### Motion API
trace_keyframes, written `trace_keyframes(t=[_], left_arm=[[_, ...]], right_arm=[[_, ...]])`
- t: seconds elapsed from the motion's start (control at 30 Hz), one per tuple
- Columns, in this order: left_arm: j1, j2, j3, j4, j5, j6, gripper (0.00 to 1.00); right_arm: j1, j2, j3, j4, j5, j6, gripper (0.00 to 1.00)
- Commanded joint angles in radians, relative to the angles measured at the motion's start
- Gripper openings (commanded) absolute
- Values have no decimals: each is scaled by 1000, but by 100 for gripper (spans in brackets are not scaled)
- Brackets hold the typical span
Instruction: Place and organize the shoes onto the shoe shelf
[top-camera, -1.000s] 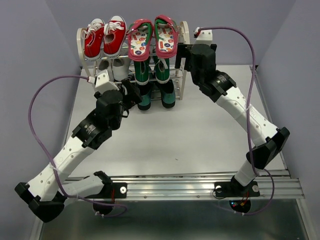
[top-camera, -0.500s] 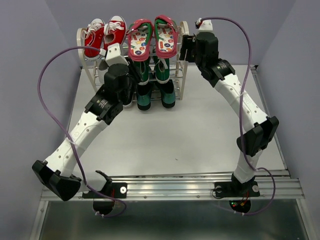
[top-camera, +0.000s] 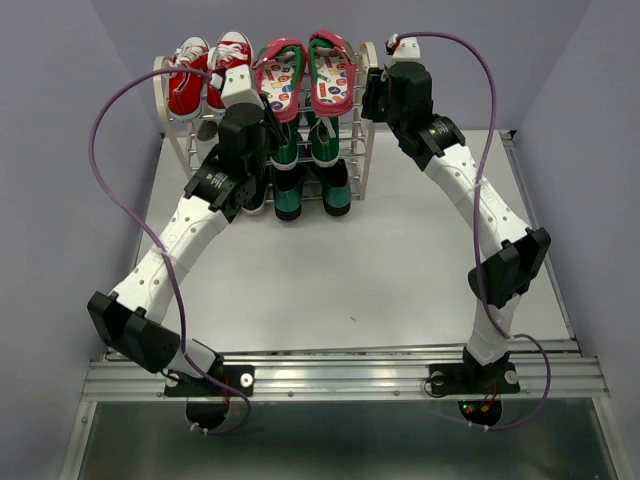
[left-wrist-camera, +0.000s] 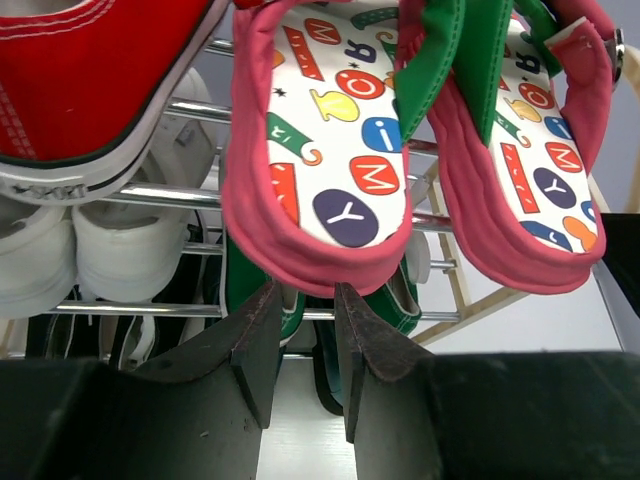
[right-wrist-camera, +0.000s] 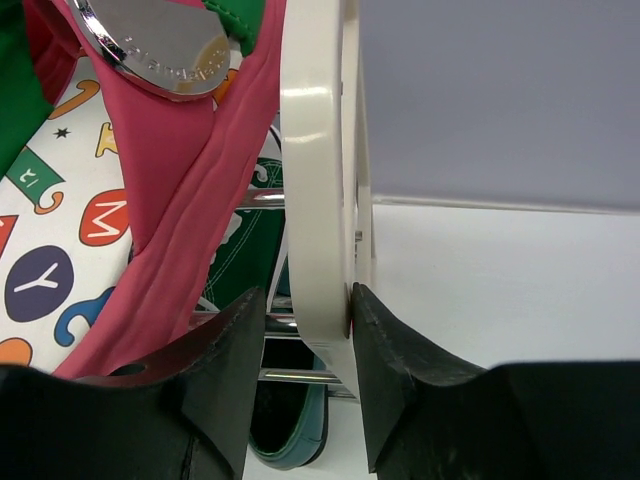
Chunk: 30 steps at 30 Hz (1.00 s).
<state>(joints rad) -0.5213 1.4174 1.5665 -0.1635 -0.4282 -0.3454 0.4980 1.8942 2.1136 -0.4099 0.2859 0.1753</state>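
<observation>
Top view: the left gripper (top-camera: 268, 118) has swung up to the heels of the flip-flops (top-camera: 305, 78) on the top tier of the shoe shelf (top-camera: 369, 170). The right gripper (top-camera: 368, 100) has crept to its side frame. Green sneakers (top-camera: 322, 135) and loafers (top-camera: 312, 195) sit below, so probably just tidying left.

Left wrist: the claw is a crack apart, empty, under a heel. Footbed letters read M, Y, i, O.

Right wrist: the claw is closed, straddling the frame and clamped on it. The badge (right-wrist-camera: 160, 45) is unreadable.

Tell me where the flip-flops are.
In the top view, the flip-flops lie on the top tier of the shoe shelf, right half, beside the red sneakers.
</observation>
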Motion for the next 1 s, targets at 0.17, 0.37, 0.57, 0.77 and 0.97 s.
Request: trace_keyframes(t=[0.17, 0.37, 0.57, 0.77, 0.97], left_arm=[[4, 64, 130, 44, 81, 32, 35], [4, 107, 170, 39, 163, 29, 33], [3, 74, 149, 22, 178, 22, 32], [4, -30, 95, -10, 158, 20, 46], [4, -217, -42, -60, 108, -30, 94]], right_arm=[[-4, -24, -6, 33, -31, -25, 44], [-4, -23, -15, 36, -37, -30, 45], [-4, -27, -17, 36, -34, -31, 46], [-4, -55, -41, 33, -10, -28, 68], [-4, -98, -46, 36, 67, -57, 100]])
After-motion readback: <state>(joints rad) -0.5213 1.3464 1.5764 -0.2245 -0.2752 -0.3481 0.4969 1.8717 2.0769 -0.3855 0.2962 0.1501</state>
